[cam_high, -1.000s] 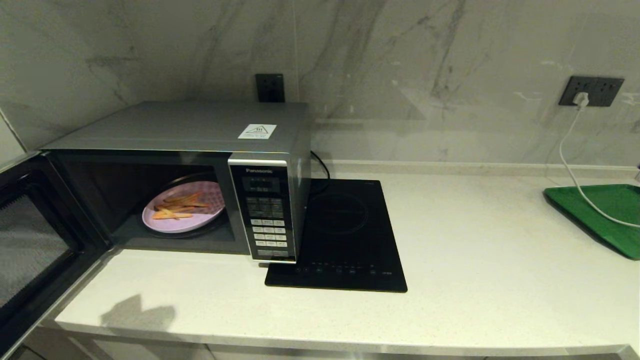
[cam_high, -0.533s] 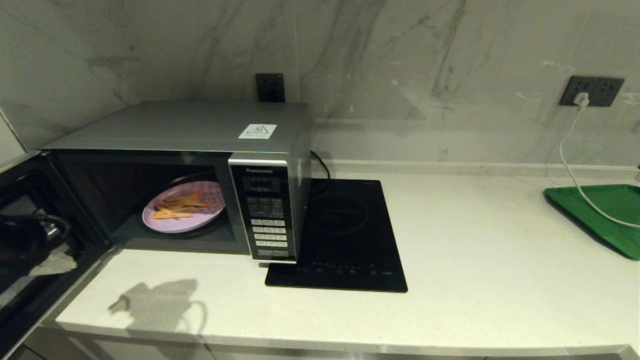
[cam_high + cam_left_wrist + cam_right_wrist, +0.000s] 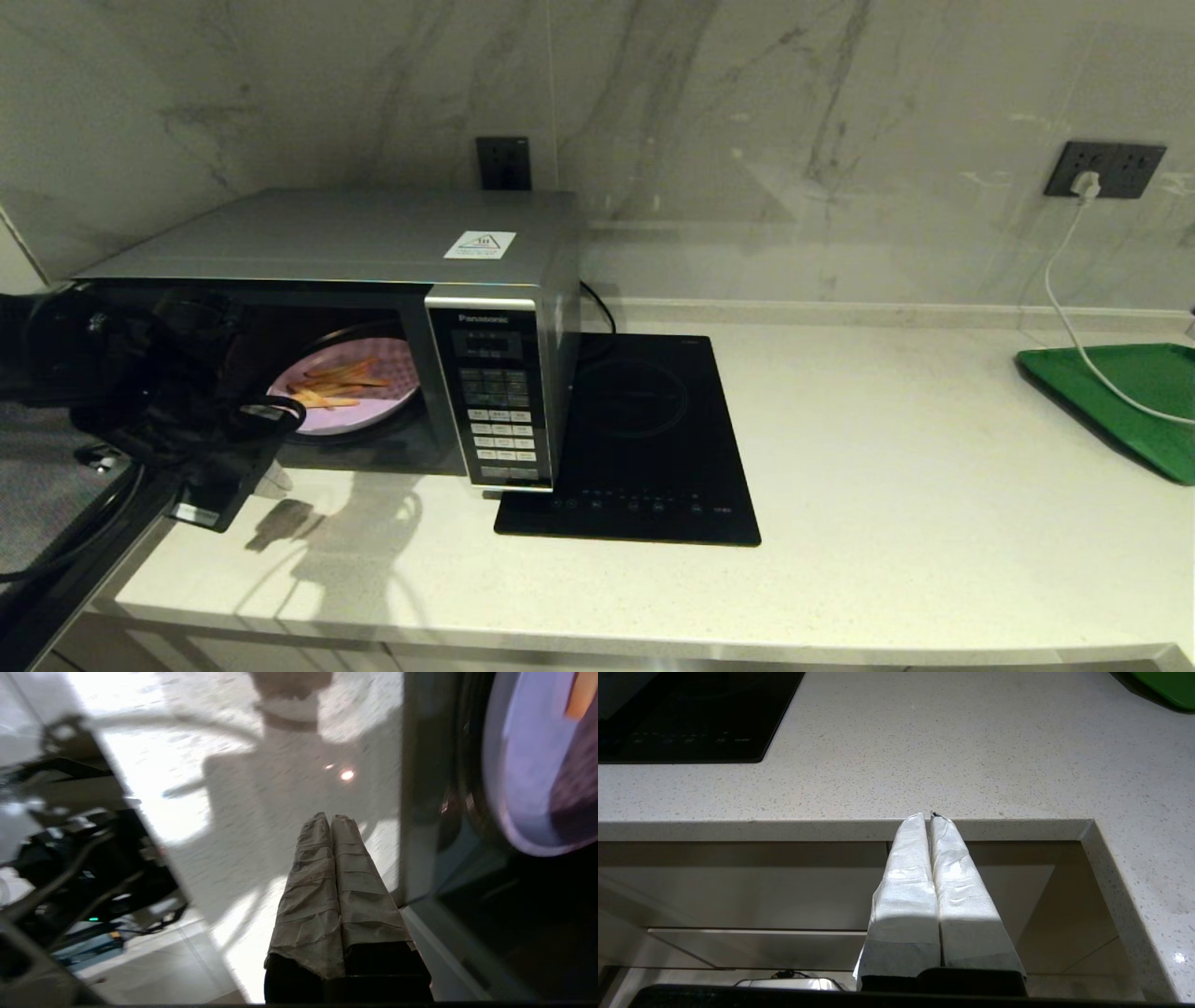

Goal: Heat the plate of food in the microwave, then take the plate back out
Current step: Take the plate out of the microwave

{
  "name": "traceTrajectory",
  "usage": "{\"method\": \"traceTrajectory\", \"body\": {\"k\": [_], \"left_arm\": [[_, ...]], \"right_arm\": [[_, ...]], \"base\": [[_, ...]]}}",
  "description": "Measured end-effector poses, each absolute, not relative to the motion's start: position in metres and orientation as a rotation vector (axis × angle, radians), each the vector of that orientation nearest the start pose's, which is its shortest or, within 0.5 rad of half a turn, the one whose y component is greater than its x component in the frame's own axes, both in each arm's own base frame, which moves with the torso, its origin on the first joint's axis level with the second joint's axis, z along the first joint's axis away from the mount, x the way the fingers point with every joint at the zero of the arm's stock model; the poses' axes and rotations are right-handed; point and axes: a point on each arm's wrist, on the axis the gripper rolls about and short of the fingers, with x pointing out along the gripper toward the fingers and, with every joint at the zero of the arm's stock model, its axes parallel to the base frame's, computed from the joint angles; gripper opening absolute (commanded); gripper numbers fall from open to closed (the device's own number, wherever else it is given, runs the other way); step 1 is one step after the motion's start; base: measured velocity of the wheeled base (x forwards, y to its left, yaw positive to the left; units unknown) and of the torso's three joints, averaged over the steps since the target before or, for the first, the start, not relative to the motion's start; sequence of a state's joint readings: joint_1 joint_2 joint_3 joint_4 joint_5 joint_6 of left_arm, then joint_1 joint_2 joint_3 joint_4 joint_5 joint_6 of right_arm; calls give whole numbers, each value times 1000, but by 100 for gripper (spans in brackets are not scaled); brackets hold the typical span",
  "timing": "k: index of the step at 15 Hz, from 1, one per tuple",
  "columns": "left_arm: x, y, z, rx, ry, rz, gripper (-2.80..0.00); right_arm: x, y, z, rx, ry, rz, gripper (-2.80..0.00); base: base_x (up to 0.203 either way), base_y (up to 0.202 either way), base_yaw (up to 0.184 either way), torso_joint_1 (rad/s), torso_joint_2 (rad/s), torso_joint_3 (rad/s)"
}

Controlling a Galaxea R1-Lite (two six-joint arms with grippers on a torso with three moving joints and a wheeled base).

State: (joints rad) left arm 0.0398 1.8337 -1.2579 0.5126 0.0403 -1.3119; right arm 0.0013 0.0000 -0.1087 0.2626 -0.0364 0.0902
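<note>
- Your head view shows the plate (image 3: 359,392) inside the open microwave (image 3: 373,280); the left arm hides its near-left edge.
- Only your wrist views show both tools pressed together, empty: left tool (image 3: 331,817) over the bench (image 3: 261,788), right tool (image 3: 930,815) at the near bench edge.

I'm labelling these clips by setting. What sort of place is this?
Most likely a home kitchen: a microwave with a plate of food inside stands on a pale stone counter beside an induction hob, with marble wall panels behind.
</note>
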Motion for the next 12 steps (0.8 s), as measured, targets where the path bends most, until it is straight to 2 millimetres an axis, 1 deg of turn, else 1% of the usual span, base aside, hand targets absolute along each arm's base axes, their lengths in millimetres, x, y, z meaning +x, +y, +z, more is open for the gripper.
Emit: {"method": "traceTrajectory", "body": {"k": [1, 3, 4, 6, 7, 8, 10, 12], "left_arm": [[321, 14, 163, -1192, 866, 776, -280], [326, 15, 161, -1197, 866, 781, -280], [325, 16, 163, -1203, 864, 771, -280], [318, 25, 175, -1240, 867, 707, -280], [313, 34, 182, -1262, 875, 657, -120], [309, 42, 187, -1278, 880, 614, 0], [305, 54, 191, -1292, 860, 607, 0], [303, 60, 192, -1305, 845, 624, 0]], "right_arm": [[-33, -1, 78, 87, 152, -43, -280], [-33, -1, 78, 87, 152, -42, -280], [-33, -1, 78, 87, 152, -43, -280], [-33, -1, 78, 87, 152, -42, -280], [-33, -1, 78, 87, 152, -43, -280], [-33, -1, 78, 87, 152, -42, -280], [-33, -1, 78, 87, 152, -42, -280], [-33, -1, 78, 87, 152, -42, -280]], "base": [[0, 0, 0, 0, 0, 0], [0, 0, 0, 0, 0, 0], [0, 0, 0, 0, 0, 0], [0, 0, 0, 0, 0, 0], [0, 0, 0, 0, 0, 0], [0, 0, 0, 0, 0, 0], [0, 0, 0, 0, 0, 0], [0, 0, 0, 0, 0, 0]]}}
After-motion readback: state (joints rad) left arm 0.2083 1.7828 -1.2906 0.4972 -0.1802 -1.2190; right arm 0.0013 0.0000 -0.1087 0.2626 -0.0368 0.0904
